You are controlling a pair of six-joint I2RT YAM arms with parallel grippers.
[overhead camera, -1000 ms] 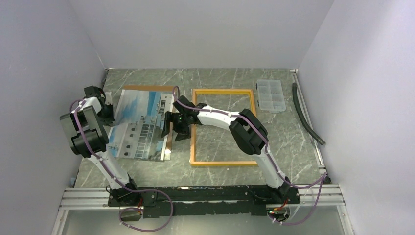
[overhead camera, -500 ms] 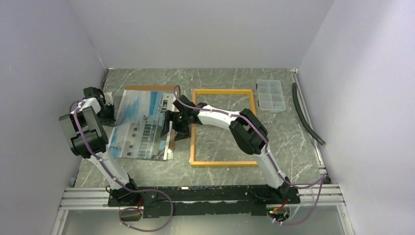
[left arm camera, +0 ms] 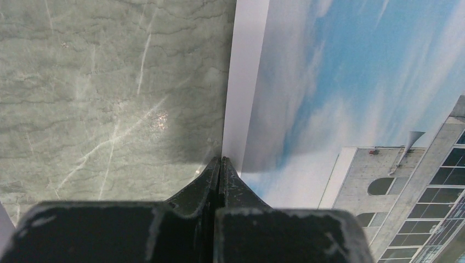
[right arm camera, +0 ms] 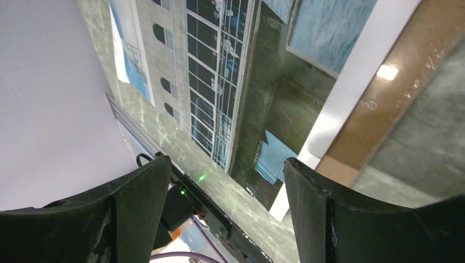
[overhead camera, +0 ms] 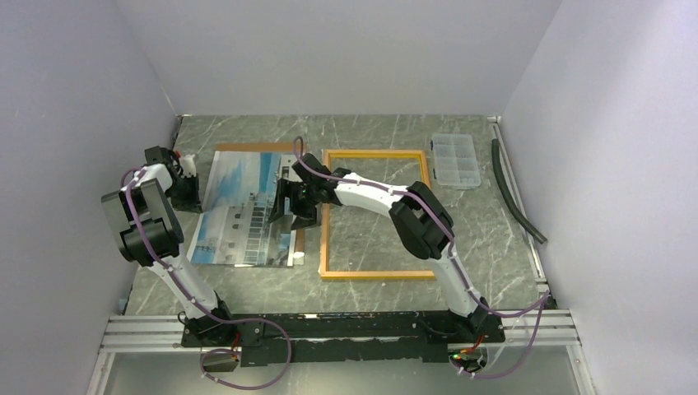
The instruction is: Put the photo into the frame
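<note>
The photo [overhead camera: 239, 210], a white building against blue sky, lies face up left of centre. It rests on a brown backing board [overhead camera: 247, 148]. The yellow frame [overhead camera: 377, 275] lies flat to its right, its opening showing the table. My left gripper [overhead camera: 191, 193] is shut on the photo's white left edge [left arm camera: 241, 82], with the fingertips [left arm camera: 220, 161] pressed together there. My right gripper [overhead camera: 288, 206] is open and holds nothing, low over the photo's right edge next to the frame. In the right wrist view the photo [right arm camera: 219, 82] and the board [right arm camera: 395, 93] show between its fingers [right arm camera: 131, 203].
A clear plastic compartment box [overhead camera: 455, 161] sits at the back right. A black hose [overhead camera: 514, 193] lies along the right wall. Grey walls close in the left, back and right sides. The arms' mounting rail runs along the near edge.
The photo has shifted to the right, toward the frame, and the backing board has shifted with it. My left gripper moved right with it. My right gripper moved slightly back.
</note>
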